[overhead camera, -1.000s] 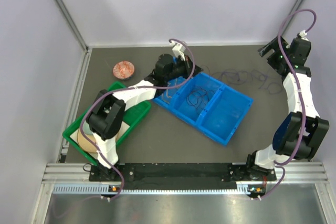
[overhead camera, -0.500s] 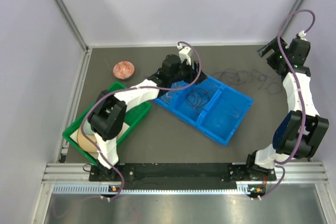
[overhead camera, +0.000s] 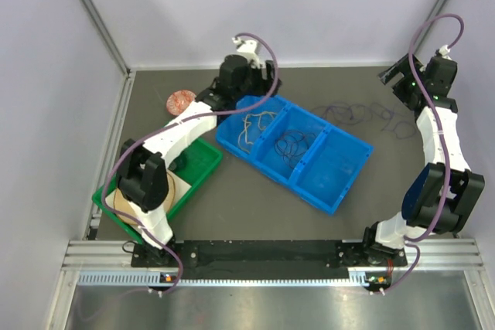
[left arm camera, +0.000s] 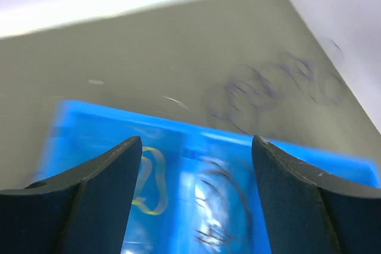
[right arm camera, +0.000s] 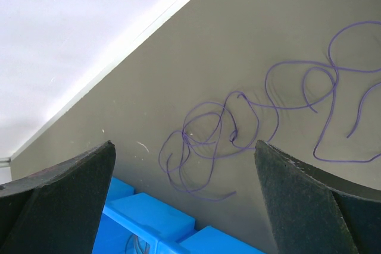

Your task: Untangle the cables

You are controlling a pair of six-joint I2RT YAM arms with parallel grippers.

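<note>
You now have the left gripper (left arm camera: 195, 147) pulled back off the blue bin (overhead camera: 334, 206) with its jaws spread and empty and the yellow cable (overhead camera: 254, 124) sorted inside, while the right gripper (right arm camera: 184, 147), equally spread, waits over the purple cable (right arm camera: 233, 137).

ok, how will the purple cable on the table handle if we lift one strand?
Probably floppy: the purple cable lies in thin loose loops flat on the table. Likely very light, so it would trail after the lifted strand. Its crossed loops nearest the blue bin may snag tight.
</note>
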